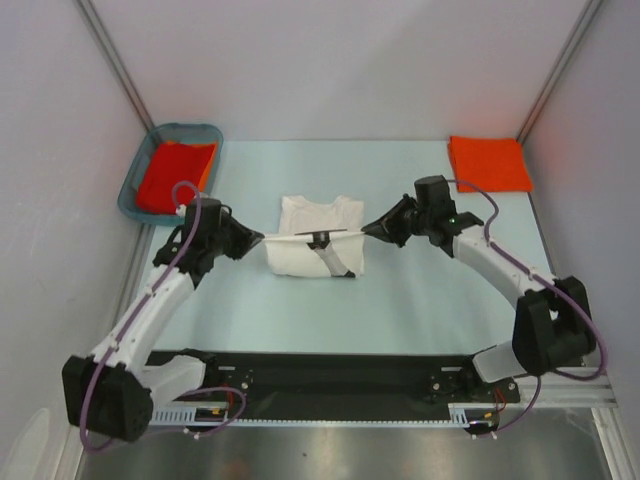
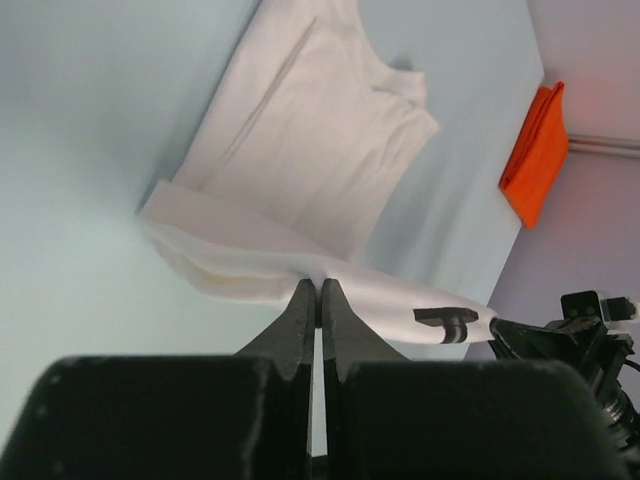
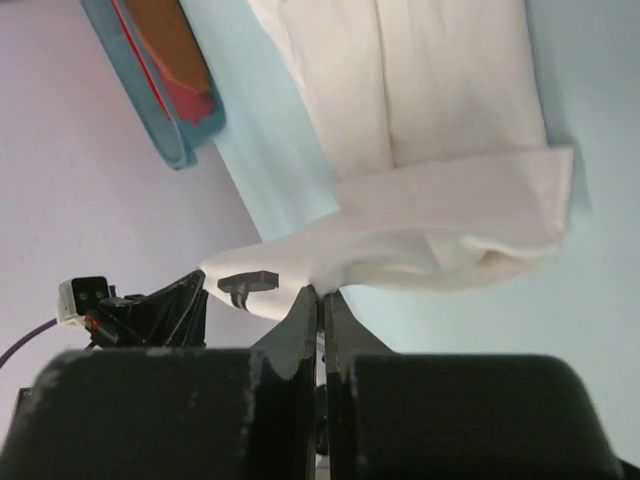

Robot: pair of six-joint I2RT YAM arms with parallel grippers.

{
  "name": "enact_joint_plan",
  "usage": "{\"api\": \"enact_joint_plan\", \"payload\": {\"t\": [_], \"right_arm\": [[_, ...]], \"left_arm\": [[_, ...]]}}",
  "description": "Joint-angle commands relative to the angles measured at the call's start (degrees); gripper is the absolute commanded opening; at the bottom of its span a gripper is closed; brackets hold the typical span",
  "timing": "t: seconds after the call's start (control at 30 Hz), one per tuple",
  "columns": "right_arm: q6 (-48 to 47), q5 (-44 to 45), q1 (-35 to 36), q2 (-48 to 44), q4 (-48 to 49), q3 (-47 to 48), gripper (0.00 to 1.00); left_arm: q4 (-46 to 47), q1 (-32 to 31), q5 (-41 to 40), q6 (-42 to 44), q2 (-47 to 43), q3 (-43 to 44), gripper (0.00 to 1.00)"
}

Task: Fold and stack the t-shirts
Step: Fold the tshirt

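Two hands, the left hand (image 1: 262, 240) and right hand (image 1: 363, 230), each clench one end of the lifted edge of a soft white cloth t-shirt (image 1: 310, 258) lying mid counter (image 1: 430, 310). Light and limp, it likely needs corner pinches. Far right of it lies a folded orange-red t-shirt (image 1: 488, 162); far left, a teal plastic basket (image 1: 128, 190) holding another orange-red shirt (image 1: 175, 172). Neither seems in the way.

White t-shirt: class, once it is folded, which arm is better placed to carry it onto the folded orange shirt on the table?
Probably the right: the right gripper, shut on the white t-shirt, is nearer the folded orange shirt; the left gripper is by the basket.
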Motion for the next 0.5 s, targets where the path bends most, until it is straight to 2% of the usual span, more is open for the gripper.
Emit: {"api": "enact_joint_plan", "payload": {"t": [0.0, 0.13, 0.3, 0.47], "right_arm": [[-5.8, -3.4, -3.5, 6.9, -1.5, 9.4, 0.00], [-7.5, -5.9, -5.7, 15.7, -3.4, 18.1, 0.00], [-7.5, -7.7, -7.4, 24.0, -3.2, 24.6, 0.00], [-7.7, -9.1, -8.9, 30.8, -3.1, 30.8, 0.00]], "left_arm": [[7.0, 4.1, 0.6, 6.2, 7.9, 8.0, 0.00], [10.9, 5.7, 3.6, 7.6, 18.0, 14.7, 0.00], [11.0, 6.6, 7.9, 8.8, 31.9, 25.5, 0.00], [11.2, 7.6, 8.9, 9.0, 38.4, 30.9, 0.00]]}}
